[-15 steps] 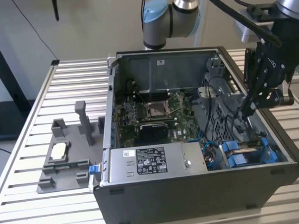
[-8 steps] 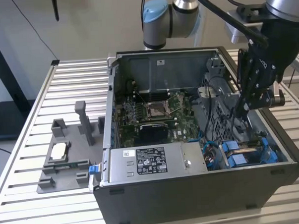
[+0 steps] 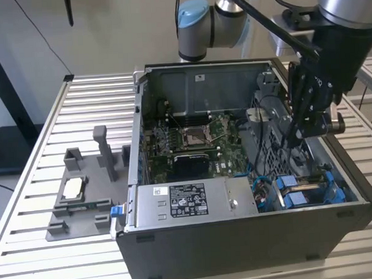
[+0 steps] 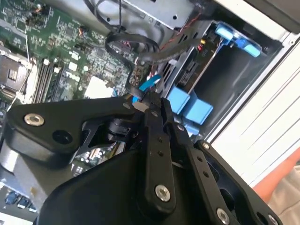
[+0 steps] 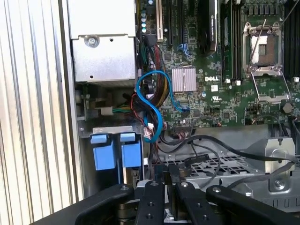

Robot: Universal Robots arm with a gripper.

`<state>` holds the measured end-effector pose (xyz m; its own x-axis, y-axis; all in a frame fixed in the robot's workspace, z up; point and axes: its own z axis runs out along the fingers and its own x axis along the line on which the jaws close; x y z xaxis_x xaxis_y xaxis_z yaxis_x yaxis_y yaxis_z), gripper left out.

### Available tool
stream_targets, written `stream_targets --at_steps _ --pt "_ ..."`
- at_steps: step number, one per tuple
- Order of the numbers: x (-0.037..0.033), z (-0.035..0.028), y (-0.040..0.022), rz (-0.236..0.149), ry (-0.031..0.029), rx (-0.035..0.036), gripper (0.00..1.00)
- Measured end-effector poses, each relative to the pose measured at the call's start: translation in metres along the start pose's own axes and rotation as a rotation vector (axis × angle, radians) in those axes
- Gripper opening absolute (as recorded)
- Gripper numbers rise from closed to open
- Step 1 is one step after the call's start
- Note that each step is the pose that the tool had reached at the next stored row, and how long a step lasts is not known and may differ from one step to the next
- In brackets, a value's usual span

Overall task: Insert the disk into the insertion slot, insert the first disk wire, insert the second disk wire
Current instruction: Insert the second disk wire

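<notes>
Open computer case (image 3: 240, 248) lies on slatted desk (image 3: 38, 146). The disk (image 3: 293, 198) sits down in the insertion slot (image 3: 310, 162), at the case corner on the exterior view's right, just beside the silver power-supply box (image 3: 189, 204). Of the disk mostly the bright blue carrier shows: two blue plastic tabs side by side, seen in the first wrist view (image 5: 117, 152) and second wrist view (image 4: 187, 105); the label face is hidden. The slot is dark grey perforated metal.

Hand (image 3: 292, 138) hangs inside the case over the drive cage, above the disk, tips near a looped blue cable (image 5: 157, 101) and black wires (image 5: 211, 145). Can't tell if the hand is clenched or released, or grasping anything. Green motherboard (image 3: 192, 139) sits mid-case. Grey fixture (image 3: 83, 193) lies on the desk, at the exterior view's left.
</notes>
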<state>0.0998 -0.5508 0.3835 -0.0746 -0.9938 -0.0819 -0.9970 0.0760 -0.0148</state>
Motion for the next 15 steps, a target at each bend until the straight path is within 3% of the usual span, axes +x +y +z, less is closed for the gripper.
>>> stream_targets --at_steps 2,3,6,10,12,15 --pt "0.0003 0.0 0.0013 0.0 -0.0002 0.0023 0.16" --pt "0.0004 0.0 0.0023 -0.001 -0.0005 0.008 0.16" --pt "0.0009 0.0 0.005 -0.006 0.0007 0.0439 0.16" --pt "0.0016 0.0 0.008 -0.014 0.0115 0.0862 0.16" --pt "0.002 0.0003 0.0084 -0.016 0.0185 0.0944 0.16" --pt "0.0022 0.0009 0.0086 -0.02 0.0393 0.0982 0.16"
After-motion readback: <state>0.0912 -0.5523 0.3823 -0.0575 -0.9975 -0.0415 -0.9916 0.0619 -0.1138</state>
